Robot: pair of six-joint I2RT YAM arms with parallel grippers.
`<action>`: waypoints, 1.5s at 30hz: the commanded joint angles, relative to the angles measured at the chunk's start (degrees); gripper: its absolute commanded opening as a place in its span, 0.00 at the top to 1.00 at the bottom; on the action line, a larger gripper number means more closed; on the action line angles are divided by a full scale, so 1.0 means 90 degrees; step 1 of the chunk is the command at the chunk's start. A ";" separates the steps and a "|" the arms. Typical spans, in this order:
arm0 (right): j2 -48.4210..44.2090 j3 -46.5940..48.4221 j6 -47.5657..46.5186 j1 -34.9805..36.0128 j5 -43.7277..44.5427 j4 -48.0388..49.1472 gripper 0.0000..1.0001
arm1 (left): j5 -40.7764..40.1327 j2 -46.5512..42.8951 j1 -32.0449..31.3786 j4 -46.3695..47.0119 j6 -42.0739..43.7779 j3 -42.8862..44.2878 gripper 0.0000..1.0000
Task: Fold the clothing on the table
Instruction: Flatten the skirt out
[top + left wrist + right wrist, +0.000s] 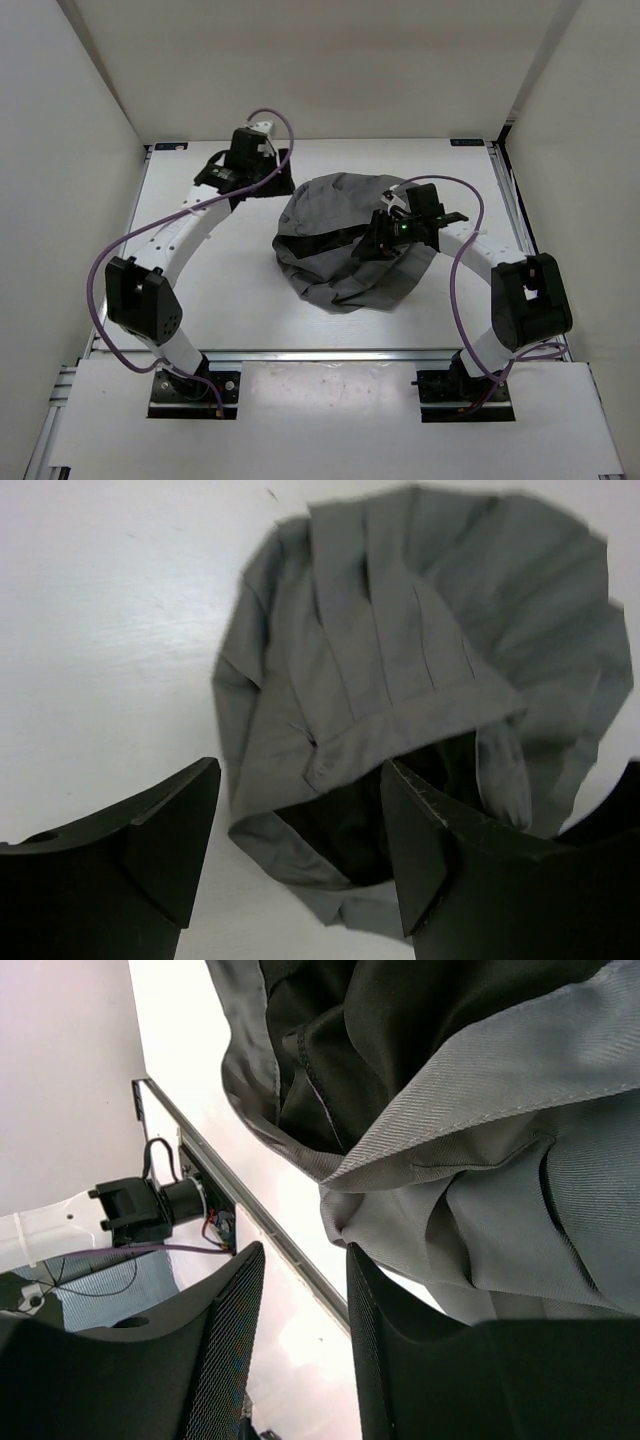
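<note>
Clothing (335, 275) lies bunched right of centre on the tabletop (215, 290). Your left tool (300, 780) stands wide open and empty, just off the heap's upper-left edge. Your right tool (305, 1260) sits over its right half, jaws parted with nothing between them.

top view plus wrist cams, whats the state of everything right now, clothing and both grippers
clothing: loose rounded heap on the table, waistband gaping, not neatly folded yet
left gripper: open, empty, beside the clothing
right gripper: open, nothing between the jaws, over the clothing with its edge at the tips
</note>
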 commanded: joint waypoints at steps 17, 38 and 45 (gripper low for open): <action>-0.0497 -0.0344 0.0046 -0.0180 -0.0072 0.0259 0.56 | -0.0318 0.1149 -0.0789 0.0578 -0.0717 -0.0660 0.33; -0.0488 -0.0296 -0.0032 -0.0278 -0.0160 0.0239 0.57 | -0.0454 0.1784 -0.1169 0.0354 -0.0737 -0.0308 0.58; -0.0576 -0.0423 -0.0051 -0.0424 -0.0131 0.0230 0.58 | -0.0143 0.1775 -0.1179 0.0451 -0.0785 -0.0494 1.00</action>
